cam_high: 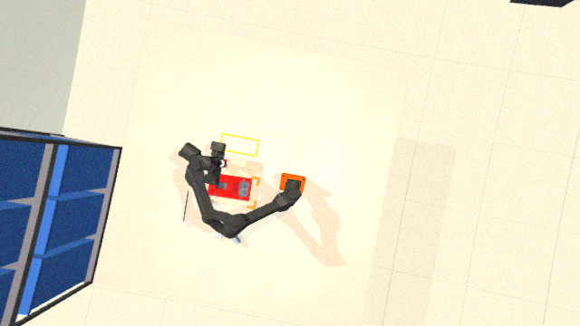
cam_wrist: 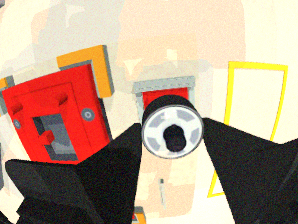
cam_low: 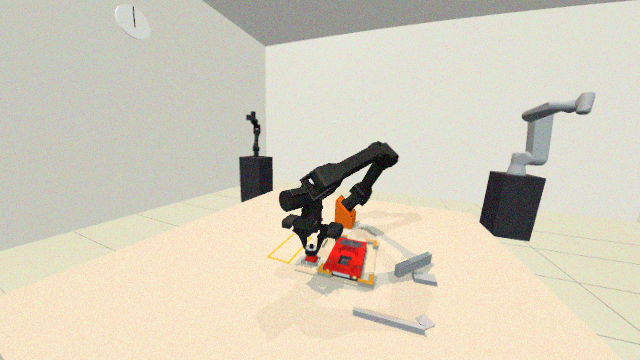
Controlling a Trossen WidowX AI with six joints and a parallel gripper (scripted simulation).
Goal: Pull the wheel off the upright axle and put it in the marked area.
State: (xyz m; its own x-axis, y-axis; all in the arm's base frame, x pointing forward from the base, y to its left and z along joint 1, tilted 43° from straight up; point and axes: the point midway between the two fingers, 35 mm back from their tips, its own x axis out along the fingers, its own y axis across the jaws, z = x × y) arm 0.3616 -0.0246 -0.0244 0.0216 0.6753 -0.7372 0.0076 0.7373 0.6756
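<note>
The gripper (cam_wrist: 172, 156) pinches the wheel (cam_wrist: 172, 132), one dark finger (cam_wrist: 109, 176) against each side of its rim. The wheel sits over a small red block (cam_wrist: 164, 96), apparently on the axle, though the post itself is hidden. The yellow-outlined area (cam_wrist: 256, 99) lies just beside it, apart from the wheel, and the red board (cam_wrist: 49, 119) lies on the other side

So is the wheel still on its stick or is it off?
Still on. The wheel sits above its red base, gripper shut on it, outside the yellow marked area.
</note>
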